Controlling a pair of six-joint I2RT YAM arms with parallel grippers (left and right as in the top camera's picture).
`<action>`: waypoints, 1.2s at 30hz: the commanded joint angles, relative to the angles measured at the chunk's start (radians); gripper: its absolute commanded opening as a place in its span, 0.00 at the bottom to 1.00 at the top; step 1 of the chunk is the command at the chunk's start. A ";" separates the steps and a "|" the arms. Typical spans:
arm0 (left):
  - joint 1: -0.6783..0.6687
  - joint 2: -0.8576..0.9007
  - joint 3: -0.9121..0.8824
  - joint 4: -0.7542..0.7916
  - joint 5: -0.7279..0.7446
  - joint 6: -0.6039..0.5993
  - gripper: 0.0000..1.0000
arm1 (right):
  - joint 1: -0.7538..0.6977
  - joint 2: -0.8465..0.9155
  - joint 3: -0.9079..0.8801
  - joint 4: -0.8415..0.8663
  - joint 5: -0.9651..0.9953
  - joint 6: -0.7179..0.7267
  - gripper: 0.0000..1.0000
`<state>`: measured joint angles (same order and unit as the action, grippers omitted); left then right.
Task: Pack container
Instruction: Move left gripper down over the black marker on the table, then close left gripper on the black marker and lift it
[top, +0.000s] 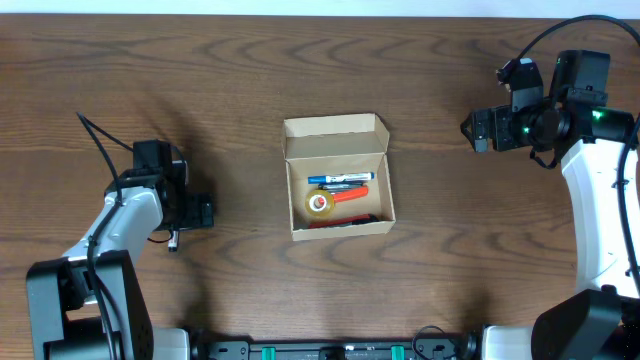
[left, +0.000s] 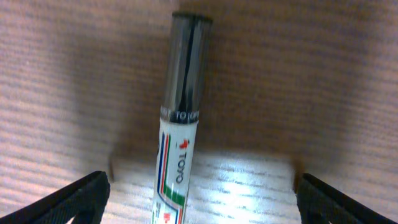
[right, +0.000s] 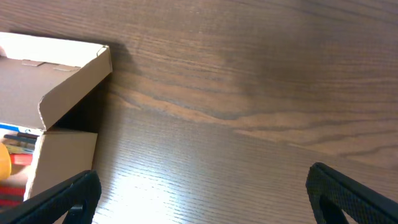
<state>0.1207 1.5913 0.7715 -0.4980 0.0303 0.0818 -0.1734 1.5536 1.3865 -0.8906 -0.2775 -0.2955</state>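
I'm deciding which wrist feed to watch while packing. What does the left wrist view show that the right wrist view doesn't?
Only the left wrist view shows a white marker with a dark cap, lying between the fingers of the open left gripper. Only the right wrist view shows the small tan cardboard box, flap open, with colourful items inside, near the open right gripper. Both show the brown wood-grain table, and neither gripper holds anything.

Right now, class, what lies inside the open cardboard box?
Inside the container: a blue-capped marker, a yellow tape roll, an orange-red pen and another red item along the near wall. The floor beneath them is partly bare.
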 joint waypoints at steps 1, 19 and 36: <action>0.003 -0.009 -0.013 0.016 0.004 0.016 0.95 | -0.003 0.006 0.008 -0.001 -0.011 0.011 0.99; 0.003 -0.009 -0.019 0.002 0.005 0.014 0.18 | -0.003 0.006 0.008 -0.003 -0.011 0.011 0.99; -0.044 -0.065 0.148 -0.062 0.409 -0.066 0.06 | -0.003 0.006 0.008 -0.003 -0.002 0.011 0.99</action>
<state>0.1150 1.5848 0.7990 -0.5388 0.2672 0.0029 -0.1734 1.5536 1.3865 -0.8932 -0.2775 -0.2951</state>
